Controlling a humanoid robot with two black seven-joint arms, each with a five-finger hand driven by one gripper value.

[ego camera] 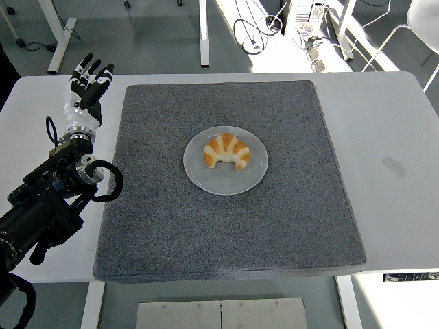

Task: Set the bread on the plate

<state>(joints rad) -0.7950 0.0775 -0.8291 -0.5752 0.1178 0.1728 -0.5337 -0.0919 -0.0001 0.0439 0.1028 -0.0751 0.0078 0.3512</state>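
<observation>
**Croissant resting on the plate, robot hand empty at the table's left side**

A golden, crescent-shaped croissant [227,151] lies on a round, pale grey plate [225,181]. It sits a little above the plate's middle, fully inside the rim, its curved back toward the far side of the table and its two tips pointing toward the near edge. Nothing touches it. Judged from this position, the bread is where the task wants it, so the placing step looks finished.

The plate sits near the centre of a large, dark grey, speckled mat [288,226], which covers most of a white table [394,137]. The mat likely gives a soft, non-slip working surface.

The left hand [86,86], white with black fingertips, is well apart from the plate, over the bare table just beyond the mat's far left corner. Its fingers are partly curled, pointing away from the robot, and hold nothing. The black left arm [51,199] runs back from it to the lower left edge. This looks like a hand clear of the work, leaving the plate unobstructed.

The right arm is not visible.
</observation>
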